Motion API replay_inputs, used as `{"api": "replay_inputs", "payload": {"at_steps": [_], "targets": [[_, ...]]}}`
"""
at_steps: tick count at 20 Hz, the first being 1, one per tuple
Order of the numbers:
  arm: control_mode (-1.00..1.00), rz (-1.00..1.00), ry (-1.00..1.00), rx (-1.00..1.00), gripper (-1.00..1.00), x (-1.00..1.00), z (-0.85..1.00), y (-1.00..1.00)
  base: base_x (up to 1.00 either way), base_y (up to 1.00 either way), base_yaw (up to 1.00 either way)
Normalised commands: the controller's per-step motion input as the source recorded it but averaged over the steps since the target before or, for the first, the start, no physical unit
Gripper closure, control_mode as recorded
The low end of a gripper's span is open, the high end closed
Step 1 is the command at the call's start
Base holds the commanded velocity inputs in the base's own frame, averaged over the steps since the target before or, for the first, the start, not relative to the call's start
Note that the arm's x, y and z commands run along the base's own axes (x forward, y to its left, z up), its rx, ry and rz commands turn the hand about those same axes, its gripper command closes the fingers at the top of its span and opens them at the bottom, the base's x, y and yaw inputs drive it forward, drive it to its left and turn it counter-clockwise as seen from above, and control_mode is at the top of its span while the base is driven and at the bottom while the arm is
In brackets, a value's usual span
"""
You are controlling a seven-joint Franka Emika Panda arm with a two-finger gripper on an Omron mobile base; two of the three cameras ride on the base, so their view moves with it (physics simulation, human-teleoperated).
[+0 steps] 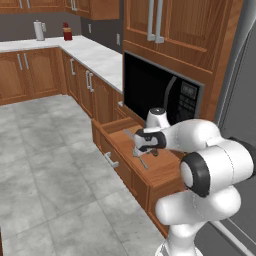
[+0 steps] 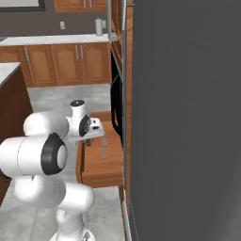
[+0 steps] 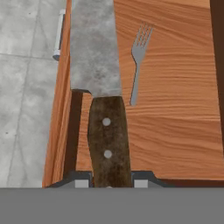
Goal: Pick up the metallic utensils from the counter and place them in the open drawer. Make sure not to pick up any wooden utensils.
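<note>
My gripper [image 3: 107, 179] is shut on the dark handle of the knife [image 3: 94, 48], whose silver blade points away from the hand. The knife hangs over the open wooden drawer [image 3: 175, 113], near its front edge. A small grey fork [image 3: 139, 57], the other metallic utensil, lies flat on the drawer floor beside the blade. From the left base view, the gripper [image 1: 150, 144] hovers just above the drawer [image 1: 125, 172], with the fork [image 1: 142, 159] under it. A corner of the counter [image 2: 5, 70] shows at the far left. The wooden utensils are out of view.
The drawer's silver bar handle [image 1: 111, 160] faces the tiled floor [image 1: 45, 165]. A black microwave [image 1: 160, 90] sits in the cabinet right above the drawer. A tall dark fridge [image 2: 188, 117] stands close on the right. White wall countertops [image 1: 90, 52] run along the back.
</note>
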Motion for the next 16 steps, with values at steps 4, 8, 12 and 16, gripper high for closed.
{"api": "replay_inputs", "payload": {"at_steps": [4,8,12,16], "targets": [[-1.00,-0.05,0.00,0.00,1.00,0.46,-0.35,0.00,0.00,0.00,0.00],[-1.00,-0.02,0.00,0.00,1.00,0.37,-0.46,0.00,0.00,0.00,0.00],[-1.00,-0.04,0.00,0.00,1.00,0.25,-0.46,-0.15,0.00,0.00,0.00],[-1.00,-0.06,0.00,0.00,1.00,0.26,-0.39,-0.25,0.00,0.00,0.00]]}}
